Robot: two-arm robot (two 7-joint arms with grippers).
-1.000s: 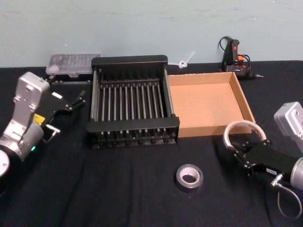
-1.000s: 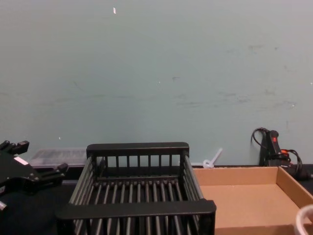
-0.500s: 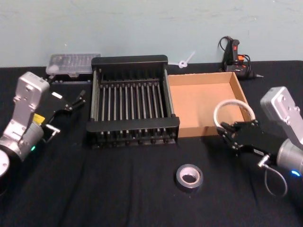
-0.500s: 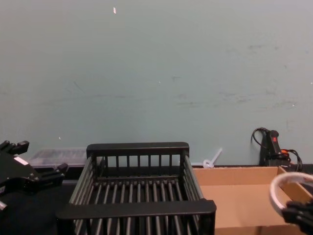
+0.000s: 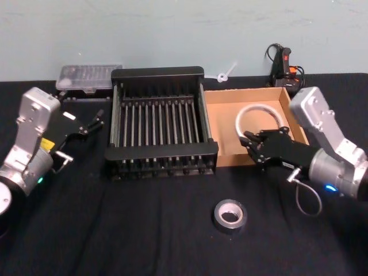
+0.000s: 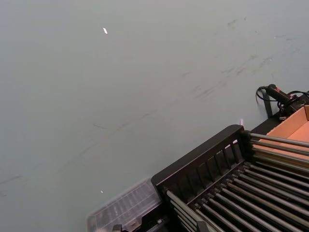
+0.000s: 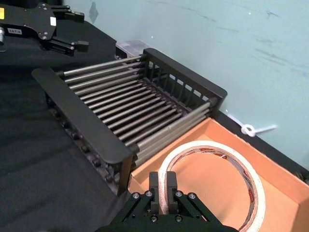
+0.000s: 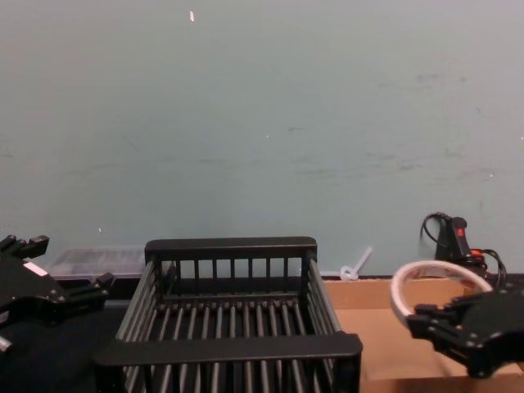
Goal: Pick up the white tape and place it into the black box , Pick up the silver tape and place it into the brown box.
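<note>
**White tape carried above the brown box, on its way to the black box**

The right gripper (image 5: 255, 145) has its jaws closed on the wall of the white tape (image 5: 260, 119). In the right wrist view the two fingers pinch the ring at its near side, one inside and one outside, and the roll hangs out in front of them. The tape is in the air above the brown box (image 5: 230, 123), over the half nearer to the black box (image 5: 158, 123) and not yet across the shared wall. This is the wrong container for it, so I judge that the carrying step is only partly done.

To do this step well, the arm should move the roll sideways over the rim of the black box with enough height, because the ring reaches out past the jaws and could catch the thick rim. The release is best made above the middle of the slatted floor, low and level, so the roll does not bounce or stand on edge against the bars.

The silver tape (image 5: 230, 215) lies flat on the worktop (image 5: 144, 230), in front of the black box and toward its right corner, untouched. The left gripper (image 5: 92, 123) waits just left of the black box; its jaws stand wide open.
</note>
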